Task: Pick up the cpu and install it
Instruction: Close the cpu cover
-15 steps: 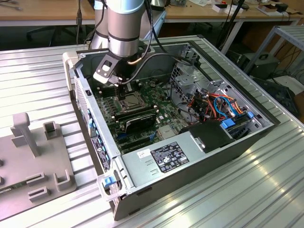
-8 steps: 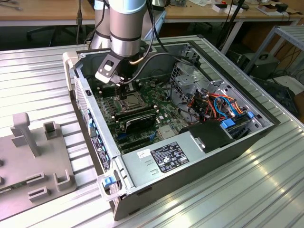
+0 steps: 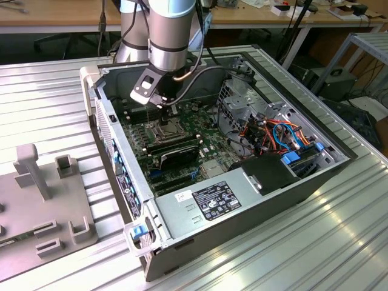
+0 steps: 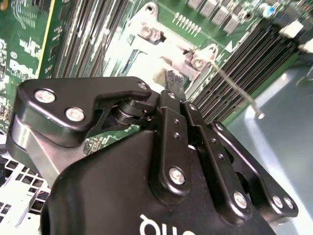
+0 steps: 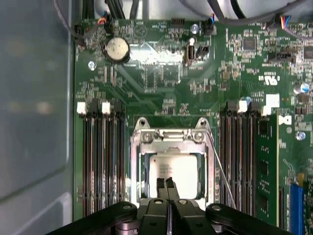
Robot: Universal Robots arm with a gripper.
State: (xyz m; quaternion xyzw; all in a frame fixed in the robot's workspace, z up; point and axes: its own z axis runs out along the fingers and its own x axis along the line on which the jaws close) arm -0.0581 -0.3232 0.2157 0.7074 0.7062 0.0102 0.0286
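The cpu (image 5: 175,171), a small flat square chip with a dull silver-grey metal top, lies flat inside the square socket (image 5: 171,142) with its hinged metal frame on the green motherboard (image 5: 161,83). In the first wrist view the black gripper (image 5: 166,185) hangs directly over the chip's near edge; its jaws are brought together with no visible gap between the two tips, and they appear to hold nothing, though whether the tips touch the chip's surface cannot be told. The second wrist view shows the gripper (image 4: 175,82) from the side, its black linkage bars and screws in front, the tips pointing down at the socket's bright metal frame. A thin metal lever (image 5: 220,166) runs along one side of the socket. Rows of black memory slots (image 5: 100,156) flank the socket on both sides, and a round silver coin battery (image 5: 116,48) sits further up the board. In the exterior view the silver-grey robot arm (image 3: 170,36) reaches down into the open grey computer case (image 3: 242,200), which lies on its side on a ribbed metal tabletop (image 3: 48,91). A bundle of orange, red and blue cables (image 3: 279,130) fills the case's far corner toward the exterior view's right. A grey moulded fixture (image 3: 42,194) rests on the tabletop at the exterior view's left, well apart from the case.
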